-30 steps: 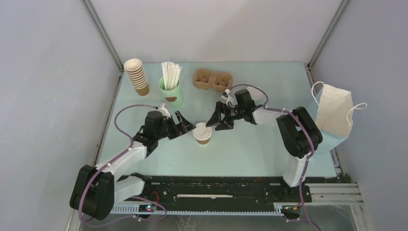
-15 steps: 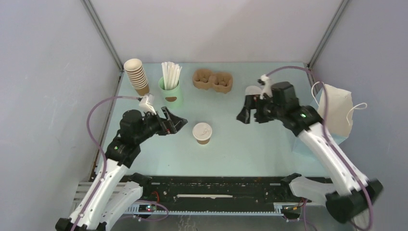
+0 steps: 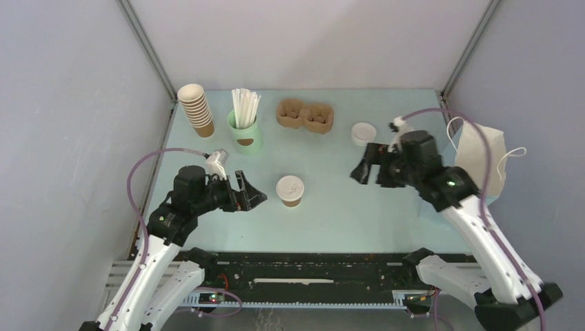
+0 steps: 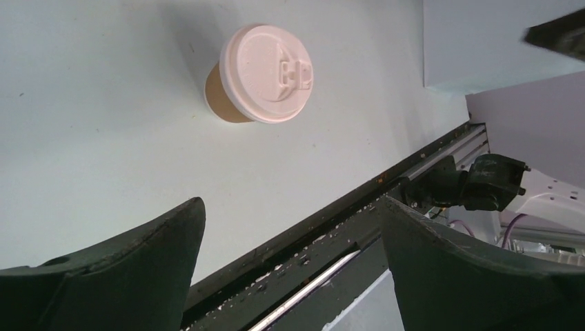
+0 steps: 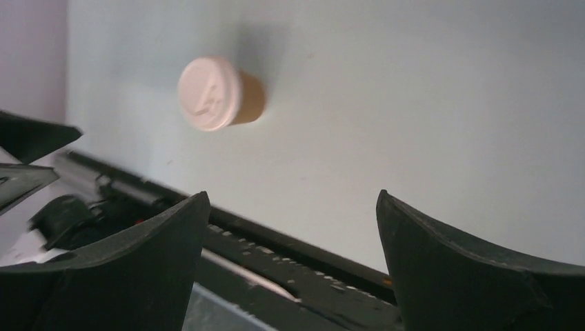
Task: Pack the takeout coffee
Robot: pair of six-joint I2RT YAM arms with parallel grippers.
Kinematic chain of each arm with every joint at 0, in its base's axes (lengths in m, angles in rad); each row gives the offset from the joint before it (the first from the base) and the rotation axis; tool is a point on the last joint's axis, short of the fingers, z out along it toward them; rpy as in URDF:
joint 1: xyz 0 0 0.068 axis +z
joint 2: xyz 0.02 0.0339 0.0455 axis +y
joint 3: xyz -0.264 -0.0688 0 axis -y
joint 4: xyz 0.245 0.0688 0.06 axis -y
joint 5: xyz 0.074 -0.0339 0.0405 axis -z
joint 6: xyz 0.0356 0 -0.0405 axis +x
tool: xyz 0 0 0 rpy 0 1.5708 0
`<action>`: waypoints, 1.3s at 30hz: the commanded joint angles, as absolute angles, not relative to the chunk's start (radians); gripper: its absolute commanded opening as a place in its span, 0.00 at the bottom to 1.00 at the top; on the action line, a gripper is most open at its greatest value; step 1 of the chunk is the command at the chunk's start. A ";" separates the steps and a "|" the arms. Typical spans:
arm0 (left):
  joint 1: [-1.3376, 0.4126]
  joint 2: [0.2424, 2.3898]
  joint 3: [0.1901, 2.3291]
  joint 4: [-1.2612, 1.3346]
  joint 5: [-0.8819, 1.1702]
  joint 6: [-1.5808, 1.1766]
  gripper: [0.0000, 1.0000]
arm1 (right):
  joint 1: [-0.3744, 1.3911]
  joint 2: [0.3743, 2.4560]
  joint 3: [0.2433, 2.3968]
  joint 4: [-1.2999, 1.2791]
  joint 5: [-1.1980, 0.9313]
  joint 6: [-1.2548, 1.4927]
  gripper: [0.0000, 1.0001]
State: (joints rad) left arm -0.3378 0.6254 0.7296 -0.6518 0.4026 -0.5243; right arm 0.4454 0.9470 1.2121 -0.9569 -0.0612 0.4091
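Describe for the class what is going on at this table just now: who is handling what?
Two robot arms are set to pack a takeout coffee, a lidded cup that stands upright on the table with nothing touching it. The left claw and the right claw are both open and empty, one on each side of the cup and apart from it. The pulp carrier at the back has no cup in it, and the white paper bag stands at the right edge.

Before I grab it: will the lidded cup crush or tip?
Likely crushable: the cup looks like plain paper, so squeeze gently. Its white lid seems only pressed on and might pop. Standing upright, body narrower than the lid, it could tip if nudged.
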 commanded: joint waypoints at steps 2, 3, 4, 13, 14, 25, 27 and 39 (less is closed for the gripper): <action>-0.341 0.654 0.826 -0.709 0.353 -0.444 1.00 | 0.560 1.102 0.968 -0.382 -0.363 0.755 1.00; -0.341 0.654 0.835 -0.711 0.340 -0.439 1.00 | 0.570 1.155 0.953 -0.309 -0.373 0.784 1.00; -0.341 0.653 0.841 -0.712 0.329 -0.435 1.00 | 0.578 1.205 0.950 -0.261 -0.377 0.802 1.00; -0.341 0.658 0.858 -0.706 0.278 -0.393 1.00 | 0.591 1.580 0.932 0.157 -0.480 0.954 1.00; -0.341 0.657 0.860 -0.714 0.267 -0.385 1.00 | 0.589 1.611 0.931 0.180 -0.490 0.975 0.99; -0.341 0.670 0.879 -0.730 0.263 -0.360 1.00 | 0.627 1.713 0.935 0.158 -0.466 0.973 0.91; -0.341 0.671 0.883 -0.726 0.262 -0.360 1.00 | 0.646 1.709 0.936 0.146 -0.449 0.968 0.90; -0.341 0.618 0.911 -0.769 0.217 -0.362 1.00 | 0.719 1.722 0.936 0.179 -0.362 0.987 0.77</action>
State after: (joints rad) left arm -0.3382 0.6495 0.8410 -0.7609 0.2455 -0.3828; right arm 0.7013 1.7077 0.9272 0.1165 -0.4080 0.9718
